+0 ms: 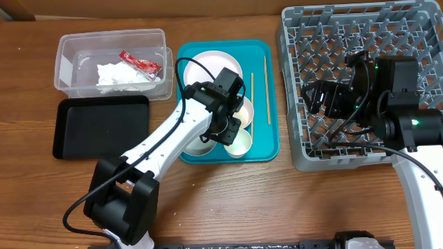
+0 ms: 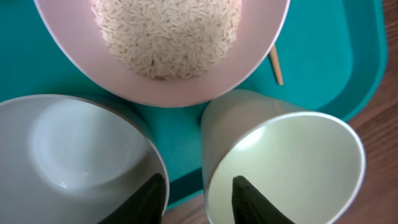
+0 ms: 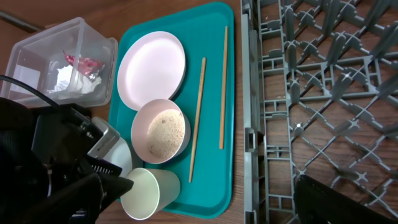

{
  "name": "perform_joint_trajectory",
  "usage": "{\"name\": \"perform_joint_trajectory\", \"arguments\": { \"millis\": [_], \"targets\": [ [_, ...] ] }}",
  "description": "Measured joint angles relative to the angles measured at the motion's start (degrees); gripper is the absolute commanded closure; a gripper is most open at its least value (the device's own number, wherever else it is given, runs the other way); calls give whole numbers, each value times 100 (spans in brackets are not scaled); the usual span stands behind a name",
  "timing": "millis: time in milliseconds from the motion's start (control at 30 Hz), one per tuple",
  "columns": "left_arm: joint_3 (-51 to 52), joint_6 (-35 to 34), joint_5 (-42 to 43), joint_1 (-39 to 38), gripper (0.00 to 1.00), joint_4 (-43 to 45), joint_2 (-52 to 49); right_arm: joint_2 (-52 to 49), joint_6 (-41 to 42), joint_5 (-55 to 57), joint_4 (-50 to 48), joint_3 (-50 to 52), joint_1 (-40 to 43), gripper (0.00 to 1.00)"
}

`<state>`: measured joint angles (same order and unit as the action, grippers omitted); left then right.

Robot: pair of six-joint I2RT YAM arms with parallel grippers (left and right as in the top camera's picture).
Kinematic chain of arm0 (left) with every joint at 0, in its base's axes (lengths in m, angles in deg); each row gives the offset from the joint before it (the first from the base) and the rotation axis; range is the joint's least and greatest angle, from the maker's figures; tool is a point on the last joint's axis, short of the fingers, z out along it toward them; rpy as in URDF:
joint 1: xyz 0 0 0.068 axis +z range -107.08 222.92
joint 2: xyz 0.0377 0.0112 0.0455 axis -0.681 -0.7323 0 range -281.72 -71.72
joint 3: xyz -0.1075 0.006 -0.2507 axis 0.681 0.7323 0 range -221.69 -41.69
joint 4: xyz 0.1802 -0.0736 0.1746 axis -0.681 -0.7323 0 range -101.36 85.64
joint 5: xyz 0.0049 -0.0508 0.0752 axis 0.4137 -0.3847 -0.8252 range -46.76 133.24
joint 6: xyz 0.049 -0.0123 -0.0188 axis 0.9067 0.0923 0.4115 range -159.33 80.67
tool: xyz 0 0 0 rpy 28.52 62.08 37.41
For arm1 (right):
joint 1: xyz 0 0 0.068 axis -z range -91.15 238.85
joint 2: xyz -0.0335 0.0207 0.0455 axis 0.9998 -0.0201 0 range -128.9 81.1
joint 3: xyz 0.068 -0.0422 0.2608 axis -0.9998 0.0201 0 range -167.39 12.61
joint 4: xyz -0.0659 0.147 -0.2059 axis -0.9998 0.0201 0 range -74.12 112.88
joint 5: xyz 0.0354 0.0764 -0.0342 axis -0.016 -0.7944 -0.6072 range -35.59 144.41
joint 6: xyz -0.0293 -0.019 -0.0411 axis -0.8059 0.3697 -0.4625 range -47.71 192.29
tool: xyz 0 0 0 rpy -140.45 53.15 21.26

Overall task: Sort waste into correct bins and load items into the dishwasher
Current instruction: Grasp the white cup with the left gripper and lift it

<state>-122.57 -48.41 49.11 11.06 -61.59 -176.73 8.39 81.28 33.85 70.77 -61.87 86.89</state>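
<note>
Our left gripper point(image 2: 199, 190) is partly open and closing, holding nothing. The wall of the small white cup point(image 2: 292, 168) lies between its fingers point(image 2: 155, 199). The cup stands at 5 o'clock on the teal plastic tray point(image 2: 336, 50), with the round grey-blue bowl point(image 2: 68, 155) just beside it at 9 o'clock. We should go straight down, pinch and lift straight up, so we bump neither that bowl nor the pale-pink bowl point(image 2: 186, 92) of whitish rice grains point(image 2: 165, 31) at 12 o'clock. At 3 o'clock, our right gripper point(image 1: 315, 98) hangs over the big grey plastic dish rack point(image 1: 346, 28); it is wide open.
</note>
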Motion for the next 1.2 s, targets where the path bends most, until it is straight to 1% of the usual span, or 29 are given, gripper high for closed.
{"name": "perform_joint_trajectory", "arguments": {
  "millis": [133,267,467,567,633,933,1033,1100,1200],
  "targets": [
    [155,0,-31,-24,70,144,0,0,2,0,-2,0,0,0],
    [190,-42,-37,-81,81,186,0,0,2,0,0,0,0,0],
    [190,-111,-35,-105,84,267,0,0,0,2,0,0,0,0],
    [201,-133,-33,-118,89,280,0,0,0,2,-2,0,0,0],
    [212,-136,-33,-118,96,284,0,0,0,2,0,0,0,0],
    [221,-249,52,-109,96,275,-2,0,0,-2,0,0,0,0],
    [168,-273,352,-4,96,122,-2,0,0,-66,0,0,0,0],
    [-9,-256,892,269,96,-179,-2,0,2,-278,4,0,0,0],
    [-369,-15,1818,782,96,-533,-9,-17,2,-649,11,0,0,0]
  ]
}}
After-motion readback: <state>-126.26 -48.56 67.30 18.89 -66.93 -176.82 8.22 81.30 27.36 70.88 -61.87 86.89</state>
